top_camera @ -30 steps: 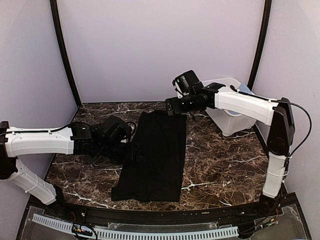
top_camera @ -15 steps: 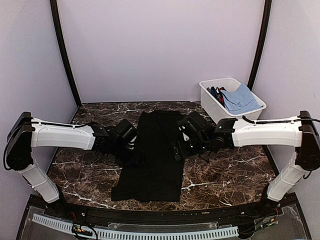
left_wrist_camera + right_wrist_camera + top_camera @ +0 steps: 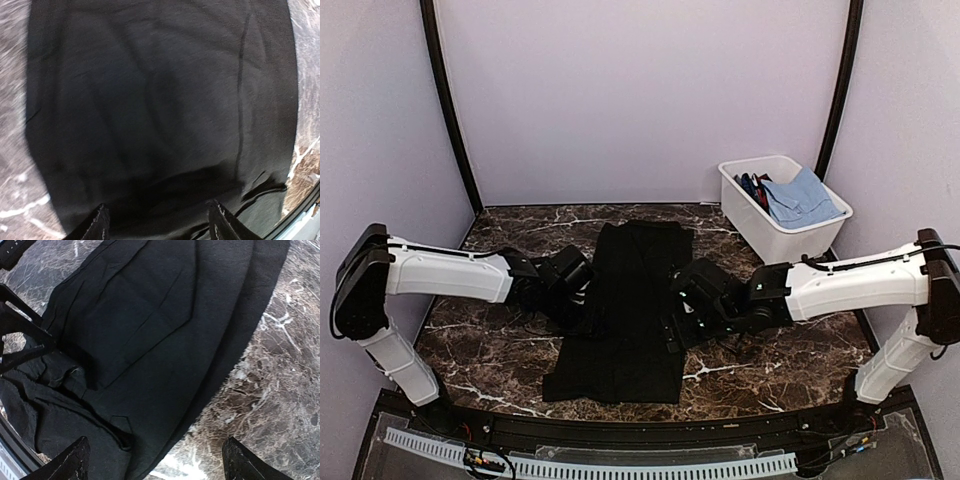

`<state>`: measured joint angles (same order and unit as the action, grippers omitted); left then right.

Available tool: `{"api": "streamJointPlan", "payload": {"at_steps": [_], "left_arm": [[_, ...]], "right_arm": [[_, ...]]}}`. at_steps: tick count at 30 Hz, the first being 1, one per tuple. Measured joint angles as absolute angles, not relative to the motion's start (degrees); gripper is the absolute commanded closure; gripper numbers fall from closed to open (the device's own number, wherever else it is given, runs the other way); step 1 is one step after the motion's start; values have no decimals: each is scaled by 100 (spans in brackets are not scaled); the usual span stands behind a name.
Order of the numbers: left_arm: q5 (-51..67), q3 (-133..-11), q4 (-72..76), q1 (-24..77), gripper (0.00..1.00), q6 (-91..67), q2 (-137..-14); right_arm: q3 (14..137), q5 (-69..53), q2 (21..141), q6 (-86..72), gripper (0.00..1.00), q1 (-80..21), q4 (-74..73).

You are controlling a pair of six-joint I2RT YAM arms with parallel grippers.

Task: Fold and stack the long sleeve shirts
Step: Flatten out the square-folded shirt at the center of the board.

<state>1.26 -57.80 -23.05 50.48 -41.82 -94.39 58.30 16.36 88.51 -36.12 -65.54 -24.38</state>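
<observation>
Black long sleeve shirt of soft cloth [image 3: 630, 300] lies flat at the middle of the dark marbled table [image 3: 750, 370], a long strip running from 12 o'clock to 6 o'clock and wider at the near end. The left hand [image 3: 160, 215] is low over the strip's 9 o'clock edge, its fingers spread apart above the cloth and gripping nothing. The right hand [image 3: 156, 445] is at the 3 o'clock edge, fingers wide apart, likewise empty. A white plastic bin [image 3: 765, 235] at 2 o'clock holds a light blue cloth [image 3: 800, 195].
</observation>
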Motion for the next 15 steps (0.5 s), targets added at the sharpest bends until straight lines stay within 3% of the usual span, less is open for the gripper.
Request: {"api": "streamJointPlan", "payload": {"at_steps": [11, 15], "left_arm": [[-23, -4770, -2342, 5048, 34, -4624, -8685], [86, -4735, -2213, 5048, 41, -4672, -8698]], "right_arm": [[6010, 1522, 9557, -3520, 12, -6864, -2292], [6139, 1472, 9710, -3498, 13, -6899, -2241]]}}
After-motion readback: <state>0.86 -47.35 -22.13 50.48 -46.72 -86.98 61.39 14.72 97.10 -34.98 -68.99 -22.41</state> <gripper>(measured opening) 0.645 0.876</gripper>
